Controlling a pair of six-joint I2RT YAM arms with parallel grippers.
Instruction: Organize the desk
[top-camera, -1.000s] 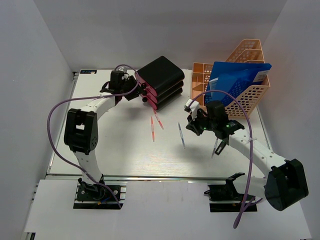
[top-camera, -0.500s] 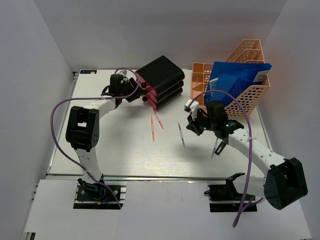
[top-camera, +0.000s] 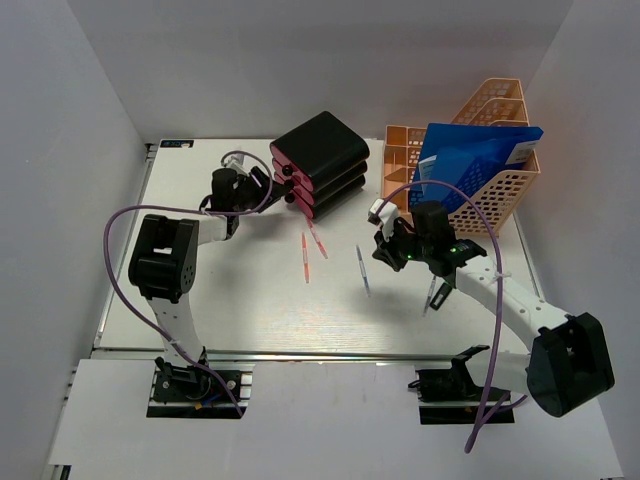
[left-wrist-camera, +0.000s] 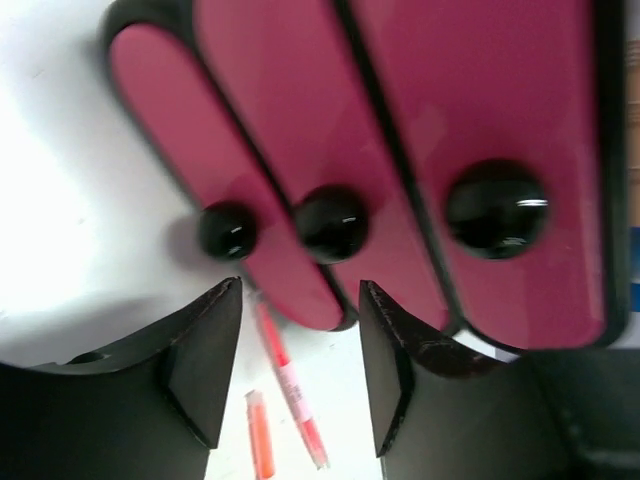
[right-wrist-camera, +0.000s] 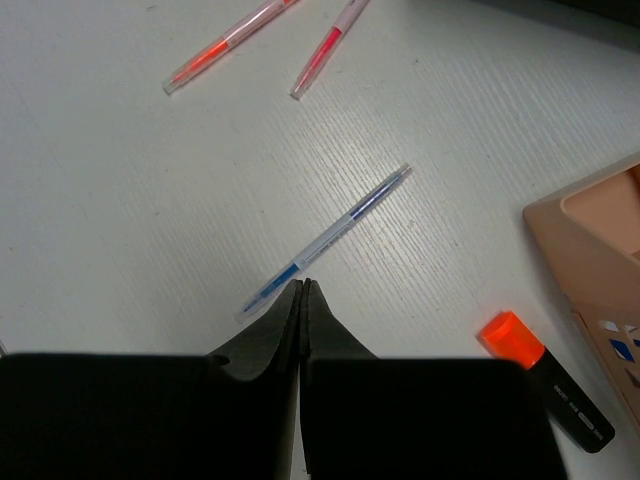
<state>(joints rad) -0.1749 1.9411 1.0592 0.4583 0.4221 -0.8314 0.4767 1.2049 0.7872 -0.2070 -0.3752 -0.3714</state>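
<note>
On the white desk (top-camera: 220, 290), the black drawer box (top-camera: 322, 160) shows three pink fronts with black knobs (left-wrist-camera: 330, 222). My left gripper (top-camera: 262, 188) faces those fronts, open and empty (left-wrist-camera: 300, 288), just short of the knobs. Two red pens (top-camera: 305, 258) (left-wrist-camera: 290, 385) lie in front of the box. A blue pen (top-camera: 363, 270) (right-wrist-camera: 330, 235) lies mid-desk. My right gripper (top-camera: 383, 252) hovers over the blue pen's near end, shut on nothing (right-wrist-camera: 303, 285).
A peach mesh rack (top-camera: 485, 170) holding a blue folder (top-camera: 470, 160) stands at the back right; its corner (right-wrist-camera: 600, 230) is close to my right gripper. A black marker with an orange cap (right-wrist-camera: 545, 375) lies by it (top-camera: 432, 293). White walls enclose the desk.
My left gripper has sunk a little and turned, staying by the drawer box. The right arm and the pens have not moved.
</note>
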